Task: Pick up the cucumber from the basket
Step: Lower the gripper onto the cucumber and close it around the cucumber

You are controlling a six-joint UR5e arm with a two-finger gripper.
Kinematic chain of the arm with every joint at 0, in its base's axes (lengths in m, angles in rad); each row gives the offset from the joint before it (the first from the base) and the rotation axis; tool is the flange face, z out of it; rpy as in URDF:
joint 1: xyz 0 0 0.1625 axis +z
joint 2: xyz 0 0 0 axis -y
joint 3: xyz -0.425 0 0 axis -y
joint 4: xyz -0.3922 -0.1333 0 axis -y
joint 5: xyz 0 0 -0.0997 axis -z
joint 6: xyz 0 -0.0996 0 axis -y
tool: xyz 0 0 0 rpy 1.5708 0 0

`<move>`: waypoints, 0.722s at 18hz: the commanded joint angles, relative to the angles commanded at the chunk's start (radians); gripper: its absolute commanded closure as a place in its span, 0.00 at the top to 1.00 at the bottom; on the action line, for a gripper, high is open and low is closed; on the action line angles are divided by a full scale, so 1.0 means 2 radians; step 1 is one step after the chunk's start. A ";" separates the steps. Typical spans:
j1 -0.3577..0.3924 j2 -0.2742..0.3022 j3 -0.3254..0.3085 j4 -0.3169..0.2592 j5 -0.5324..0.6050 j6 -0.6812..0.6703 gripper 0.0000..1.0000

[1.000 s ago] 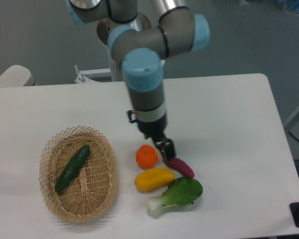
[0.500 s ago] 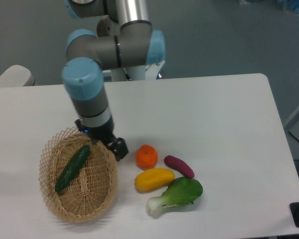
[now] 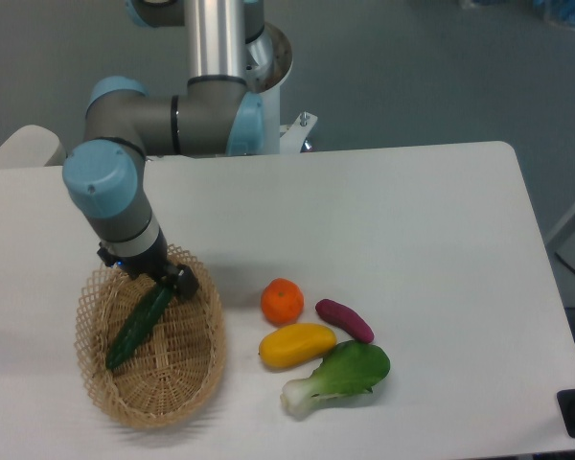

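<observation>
The cucumber (image 3: pixel 135 328) is dark green and slim. It lies slantwise in the oval tan wicker basket (image 3: pixel 203 359) at the table's front left. My gripper (image 3: pixel 172 284) hangs over the basket's far right part, right at the cucumber's upper end. Its fingers look dark and close together from this angle. They are open, but I cannot tell whether they touch the cucumber.
To the right of the basket lie an orange (image 3: pixel 282 301), a yellow fruit (image 3: pixel 296 345), a small purple piece (image 3: pixel 345 320) and a bok choy (image 3: pixel 340 377). The arm's base (image 3: pixel 259 57) stands at the table's back edge.
The arm has swung left from the purple piece, past the orange, to above the basket. The gripper now sits at the cucumber's upper end. No object has moved.
</observation>
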 joint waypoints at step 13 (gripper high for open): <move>-0.006 -0.018 -0.012 0.002 -0.003 -0.004 1.00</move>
